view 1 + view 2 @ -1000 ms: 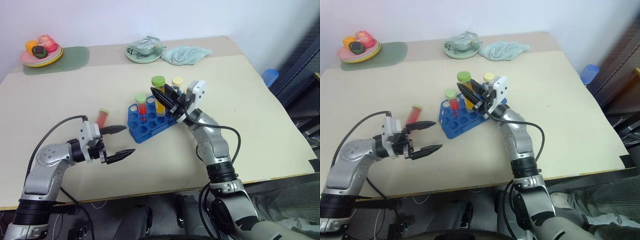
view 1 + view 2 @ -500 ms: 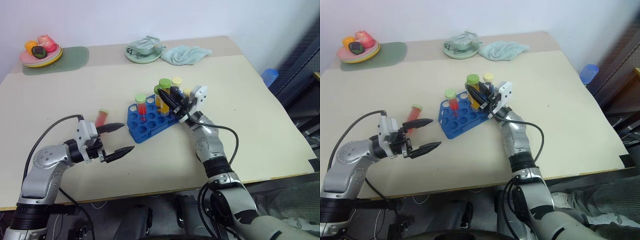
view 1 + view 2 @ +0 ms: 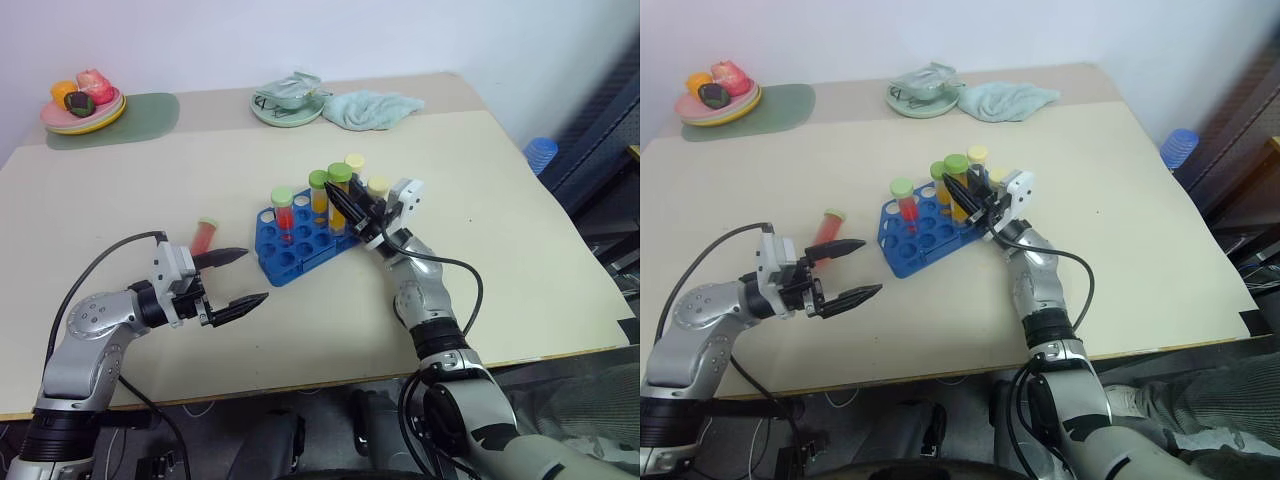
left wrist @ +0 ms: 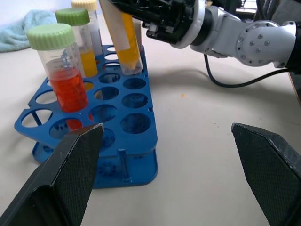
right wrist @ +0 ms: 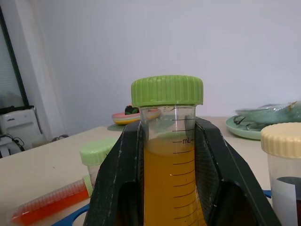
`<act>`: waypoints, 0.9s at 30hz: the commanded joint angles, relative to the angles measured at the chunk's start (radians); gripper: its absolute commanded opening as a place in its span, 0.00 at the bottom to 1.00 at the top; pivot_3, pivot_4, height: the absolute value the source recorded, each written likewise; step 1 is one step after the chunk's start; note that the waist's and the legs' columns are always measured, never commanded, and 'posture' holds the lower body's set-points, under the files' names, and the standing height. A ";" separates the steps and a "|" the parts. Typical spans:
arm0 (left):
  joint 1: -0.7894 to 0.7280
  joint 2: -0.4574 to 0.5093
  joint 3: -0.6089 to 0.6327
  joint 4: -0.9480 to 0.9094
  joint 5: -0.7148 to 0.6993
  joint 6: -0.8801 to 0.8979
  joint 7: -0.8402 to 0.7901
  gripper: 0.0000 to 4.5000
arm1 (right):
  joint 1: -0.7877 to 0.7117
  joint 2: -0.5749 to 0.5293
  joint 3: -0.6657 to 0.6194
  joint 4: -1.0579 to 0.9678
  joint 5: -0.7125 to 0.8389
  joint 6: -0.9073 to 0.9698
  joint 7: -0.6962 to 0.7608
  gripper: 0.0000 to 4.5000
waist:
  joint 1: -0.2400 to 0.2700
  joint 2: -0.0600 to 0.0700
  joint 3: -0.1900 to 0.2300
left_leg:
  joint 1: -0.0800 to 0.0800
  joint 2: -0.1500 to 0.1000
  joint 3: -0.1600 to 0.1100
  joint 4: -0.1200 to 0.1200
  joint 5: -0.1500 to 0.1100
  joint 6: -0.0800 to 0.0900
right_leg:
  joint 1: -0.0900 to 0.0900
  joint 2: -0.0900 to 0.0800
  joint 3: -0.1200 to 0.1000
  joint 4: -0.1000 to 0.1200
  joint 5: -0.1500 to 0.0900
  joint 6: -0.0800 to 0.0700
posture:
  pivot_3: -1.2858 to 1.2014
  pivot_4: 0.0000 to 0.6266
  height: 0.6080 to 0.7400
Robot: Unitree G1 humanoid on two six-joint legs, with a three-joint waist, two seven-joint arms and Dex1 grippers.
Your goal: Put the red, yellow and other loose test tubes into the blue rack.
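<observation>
The blue rack (image 3: 300,243) stands mid-table and holds a red tube with a green cap (image 3: 283,206), a yellow tube with a green cap (image 3: 318,190) and two yellow-capped tubes behind. My right gripper (image 3: 342,200) is shut on another green-capped yellow tube (image 5: 169,155), held tilted. Its lower tip (image 4: 130,68) sits in a hole of the rack's back rows. A loose red tube (image 3: 205,236) lies on the table left of the rack. My left gripper (image 3: 243,277) hovers open in front of that tube, pointing toward the rack, with nothing between its fingers.
At the back of the table are a plate of toy food (image 3: 82,105) on a green mat (image 3: 145,118), a green dish (image 3: 288,102) and a pale green towel (image 3: 372,107). A blue object (image 3: 541,152) stands off the table's right edge.
My right gripper has come down and to the right with the yellow tube, bringing it from above the rack into a back hole. The left arm has stayed still.
</observation>
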 commanded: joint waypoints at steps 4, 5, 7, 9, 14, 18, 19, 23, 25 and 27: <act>-0.002 0.002 0.020 -0.036 -0.020 -0.004 0.000 1.00 | 0.021 0.008 0.006 -0.047 0.005 -0.013 -0.005 0.18 | -0.001 0.000 0.000 | 0.000 0.000 0.000 0.000 0.000 0.000 | 0.000 0.000 0.000 0.000 0.000 0.000 | 0.52 0.24 1.00; -0.002 0.002 0.020 -0.036 -0.020 -0.005 0.000 1.00 | 0.023 0.007 0.004 -0.046 0.004 -0.014 -0.008 0.18 | -0.001 0.000 0.000 | 0.000 0.000 0.000 0.000 0.000 0.000 | 0.000 0.000 0.000 0.000 0.000 0.000 | 0.52 0.24 1.00; -0.001 0.002 0.022 -0.034 -0.019 -0.006 -0.001 1.00 | 0.026 0.001 0.003 -0.042 -0.002 -0.019 -0.011 0.18 | -0.001 0.000 0.000 | 0.000 0.000 0.000 0.000 0.000 0.000 | 0.000 0.000 0.000 0.000 0.000 0.000 | 0.52 0.24 1.00; 0.003 0.003 0.024 -0.036 -0.020 -0.008 -0.002 1.00 | 0.029 -0.002 0.004 -0.040 -0.005 -0.024 -0.012 0.18 | 0.000 0.000 0.000 | 0.000 0.000 0.000 0.000 0.000 0.000 | 0.000 0.000 0.000 0.000 0.000 0.000 | 0.52 0.24 1.00; 0.007 0.001 0.022 -0.044 -0.019 -0.005 0.004 1.00 | 0.013 -0.006 -0.005 0.018 -0.019 -0.058 -0.024 0.18 | 0.000 0.000 0.000 | 0.000 0.000 0.000 0.000 0.000 0.000 | 0.000 0.000 0.000 0.000 0.000 0.000 | 0.52 0.24 1.00; 0.014 0.002 0.025 -0.051 -0.022 -0.004 0.007 1.00 | -0.005 -0.008 -0.012 0.071 -0.027 -0.091 -0.033 0.18 | 0.001 0.000 0.000 | 0.000 0.000 0.000 0.000 0.000 0.000 | 0.000 0.000 0.000 0.000 0.000 0.000 | 0.52 0.24 1.00; 0.016 0.002 0.026 -0.053 -0.022 -0.003 0.008 1.00 | -0.010 -0.009 -0.015 0.082 -0.028 -0.099 -0.037 0.18 | 0.002 0.000 0.000 | 0.000 0.000 0.000 0.000 0.000 0.000 | 0.000 0.000 0.000 0.000 0.000 0.000 | 0.52 0.24 1.00; 0.023 0.003 0.030 -0.060 -0.025 0.000 0.013 1.00 | -0.019 -0.012 -0.020 0.106 -0.021 -0.115 -0.033 0.18 | 0.001 0.000 0.000 | 0.000 0.000 0.000 0.000 0.000 0.000 | 0.001 0.000 0.000 0.000 0.000 0.000 | 0.52 0.24 1.00; 0.027 0.004 0.031 -0.062 -0.027 0.000 0.014 1.00 | -0.017 -0.012 -0.021 0.104 -0.003 -0.104 -0.006 0.18 | 0.001 0.000 0.000 | 0.000 0.000 0.000 0.000 0.000 0.000 | 0.001 0.000 0.000 0.000 0.000 0.000 | 0.52 0.24 1.00; 0.029 0.002 0.034 -0.066 -0.034 0.005 0.020 1.00 | -0.013 -0.014 -0.017 0.099 -0.014 -0.132 -0.010 0.29 | 0.001 0.000 0.000 | 0.000 0.000 0.000 0.000 0.000 0.000 | 0.001 0.000 0.000 0.000 0.000 0.000 | 0.52 0.24 1.00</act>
